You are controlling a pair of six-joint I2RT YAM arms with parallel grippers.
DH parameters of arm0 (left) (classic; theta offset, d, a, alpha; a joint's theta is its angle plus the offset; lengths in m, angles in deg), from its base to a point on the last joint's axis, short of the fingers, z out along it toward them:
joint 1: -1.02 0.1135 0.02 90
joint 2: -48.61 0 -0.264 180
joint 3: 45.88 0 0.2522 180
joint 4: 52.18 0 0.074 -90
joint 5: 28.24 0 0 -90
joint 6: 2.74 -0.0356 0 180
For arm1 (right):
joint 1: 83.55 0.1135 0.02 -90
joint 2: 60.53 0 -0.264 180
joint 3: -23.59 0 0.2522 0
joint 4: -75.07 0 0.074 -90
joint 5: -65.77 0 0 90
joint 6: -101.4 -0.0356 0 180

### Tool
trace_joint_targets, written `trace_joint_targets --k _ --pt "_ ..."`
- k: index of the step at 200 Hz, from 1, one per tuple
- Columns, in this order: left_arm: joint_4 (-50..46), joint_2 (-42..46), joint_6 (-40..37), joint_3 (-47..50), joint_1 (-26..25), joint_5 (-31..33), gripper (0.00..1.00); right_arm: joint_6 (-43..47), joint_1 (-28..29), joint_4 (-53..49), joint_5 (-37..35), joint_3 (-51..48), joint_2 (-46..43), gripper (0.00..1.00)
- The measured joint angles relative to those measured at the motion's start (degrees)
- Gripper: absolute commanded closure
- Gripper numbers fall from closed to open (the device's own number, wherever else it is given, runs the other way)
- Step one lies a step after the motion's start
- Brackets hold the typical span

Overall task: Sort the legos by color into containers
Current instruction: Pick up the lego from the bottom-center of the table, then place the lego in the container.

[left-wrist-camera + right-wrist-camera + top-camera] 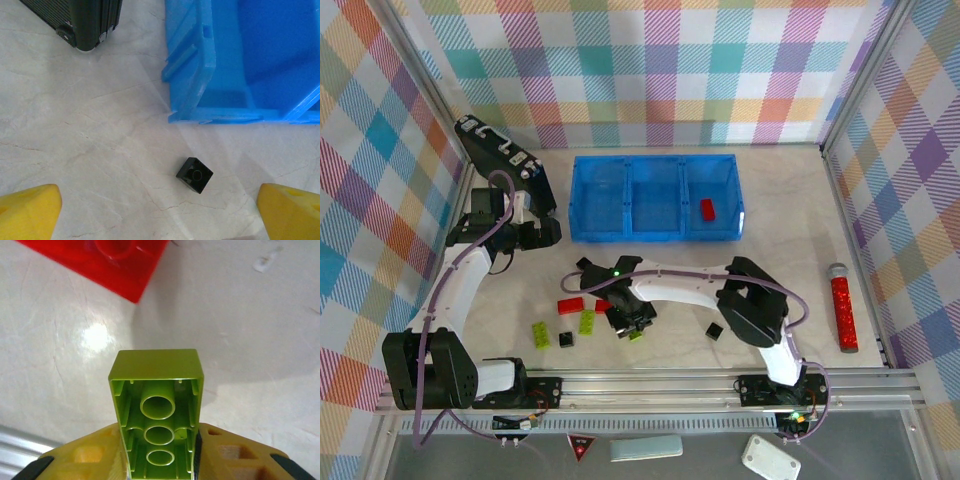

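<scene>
At the far left a black case (505, 160) lies against the wall, well apart from the work. Just in front of it the left gripper (535, 235) hangs well above the table (780, 200). Its yellow fingers (30, 212) are spread wide and nothing is between them. In its wrist view a black square brick (194, 175) lies on the table ahead of the fingers, near the corner of the blue tray (200, 65). I judge the gripper is idle there, off to the side of this brick.

The tray has three compartments. The left and middle ones look bare, and one red brick (707, 208) lies in the right one, so red probably belongs there.

In front of the tray lie the loose red bricks (571, 306), the loose lime-green bricks (539, 334) and a small black brick (566, 340).

Among them the right gripper (635, 325) has its jaws clenched on a lime-green brick (157, 410). It grips the long sides, with the hollow underside toward the wrist camera, which should keep the brick from twisting. Whether it is off the table I cannot tell.

Further right lies another black brick (714, 330). At the far right is a red glittery cylinder (842, 310), no part of the sorting.
</scene>
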Motion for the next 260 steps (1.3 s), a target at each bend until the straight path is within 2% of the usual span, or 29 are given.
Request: trace_joint_targets --k 36,74,143,190,260 --pt "0.00 0.00 0.00 0.00 0.00 -0.02 0.00 0.20 -3.63 -1.44 -0.59 -1.57 -6.03 0.64" --pt "0.00 0.00 0.00 0.00 0.00 -0.02 0.00 2.12 -10.86 -2.32 -0.87 -1.57 -10.88 0.64" --pt "0.00 0.04 0.00 0.00 0.00 -0.02 0.00 6.54 -23.02 -3.85 -1.31 4.39 -11.17 0.64" --pt "0.02 0.04 0.00 0.00 0.00 -0.07 0.00 9.46 -28.35 -3.21 -1.44 16.50 -4.76 0.64" --pt "0.02 0.04 0.00 0.00 0.00 -0.04 0.00 14.32 -34.16 -0.96 3.65 34.56 12.74 0.65"
